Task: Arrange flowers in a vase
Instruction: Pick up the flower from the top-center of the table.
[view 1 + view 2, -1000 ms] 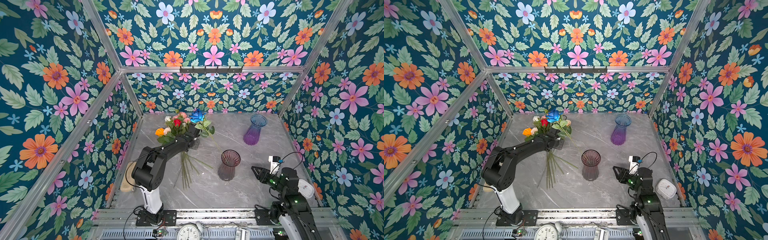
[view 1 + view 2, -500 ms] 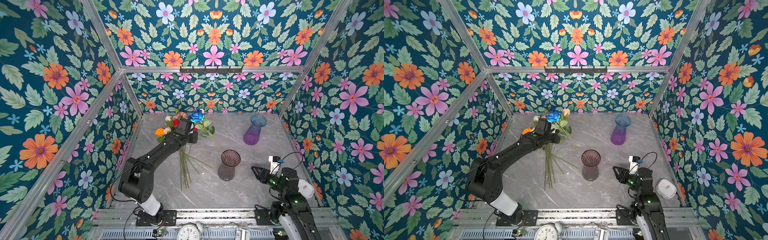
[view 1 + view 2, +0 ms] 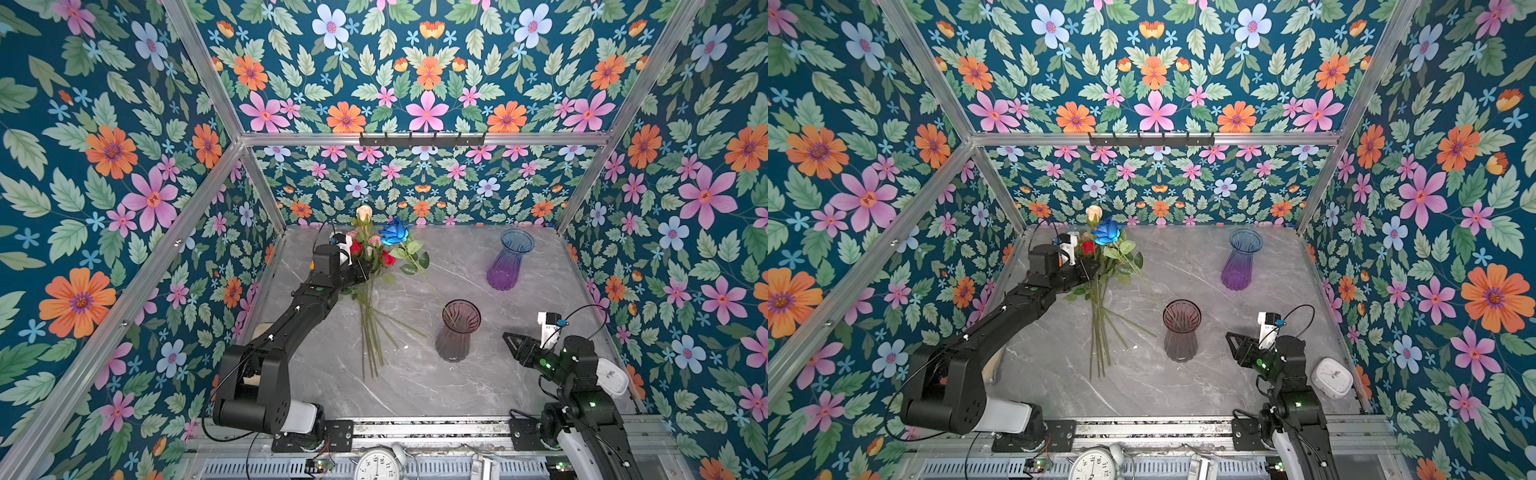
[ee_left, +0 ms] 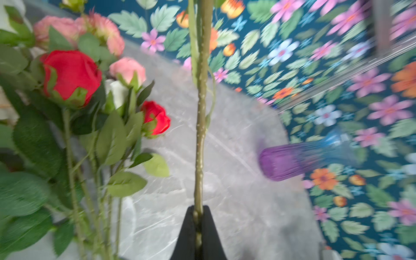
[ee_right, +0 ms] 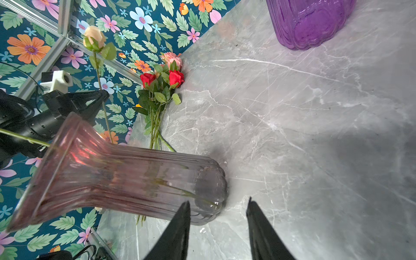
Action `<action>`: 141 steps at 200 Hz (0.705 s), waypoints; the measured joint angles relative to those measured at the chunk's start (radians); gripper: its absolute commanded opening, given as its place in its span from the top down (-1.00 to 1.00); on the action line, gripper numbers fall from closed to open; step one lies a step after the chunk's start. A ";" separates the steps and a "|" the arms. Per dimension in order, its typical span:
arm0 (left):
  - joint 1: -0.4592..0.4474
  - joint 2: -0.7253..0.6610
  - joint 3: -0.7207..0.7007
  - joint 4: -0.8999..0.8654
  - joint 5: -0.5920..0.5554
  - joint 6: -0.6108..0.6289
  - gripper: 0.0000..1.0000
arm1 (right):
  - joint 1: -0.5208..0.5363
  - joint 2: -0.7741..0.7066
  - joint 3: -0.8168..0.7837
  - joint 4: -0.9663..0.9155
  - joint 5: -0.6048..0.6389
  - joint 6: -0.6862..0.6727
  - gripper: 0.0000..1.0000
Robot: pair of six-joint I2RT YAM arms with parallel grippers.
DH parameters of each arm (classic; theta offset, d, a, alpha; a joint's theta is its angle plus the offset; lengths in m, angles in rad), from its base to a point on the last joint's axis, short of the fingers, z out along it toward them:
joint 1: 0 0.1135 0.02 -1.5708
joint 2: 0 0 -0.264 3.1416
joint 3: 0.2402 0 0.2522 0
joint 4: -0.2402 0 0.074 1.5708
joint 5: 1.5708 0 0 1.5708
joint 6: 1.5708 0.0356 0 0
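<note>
My left gripper (image 4: 198, 208) is shut on the thin green stem (image 4: 200, 112) of a peach rose (image 3: 364, 212), held up above the bunch of flowers (image 3: 370, 291) that lies on the marble table at the back left. In the right wrist view this rose (image 5: 93, 38) hangs from the gripper, clear of the table. A blue rose (image 3: 394, 232) leans with its stem inside the smoky pink vase (image 3: 457, 332) mid-table. A purple and blue vase (image 3: 509, 262) stands empty at the back right. My right gripper (image 5: 218, 201) is open and empty beside the pink vase's base (image 5: 209, 180).
A white clock (image 3: 611, 376) lies at the table's right edge behind my right arm. An alarm clock (image 3: 378, 465) sits on the front rail. Flower-printed walls close in the left, back and right sides.
My left arm has pulled back a little toward the front left and risen, drawing the peach rose up out of the bunch. The right arm has not moved.
</note>
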 measured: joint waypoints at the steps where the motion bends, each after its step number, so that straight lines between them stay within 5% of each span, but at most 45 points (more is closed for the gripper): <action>1: 0.002 -0.002 -0.003 0.006 0.005 -0.005 1.00 | 0.000 0.000 0.000 0.000 0.000 0.000 0.13; 48: 0.040 -0.171 -0.087 0.139 0.042 -0.101 1.00 | 0.000 -0.004 0.000 -0.005 0.000 0.000 0.13; 98: 0.039 -0.549 -0.089 0.114 -0.101 -0.006 1.00 | 0.000 -0.017 -0.003 -0.011 0.001 0.000 0.12; 141: 0.038 -0.743 -0.060 0.135 -0.041 0.027 1.00 | 0.000 0.027 -0.003 -0.006 0.008 0.000 0.12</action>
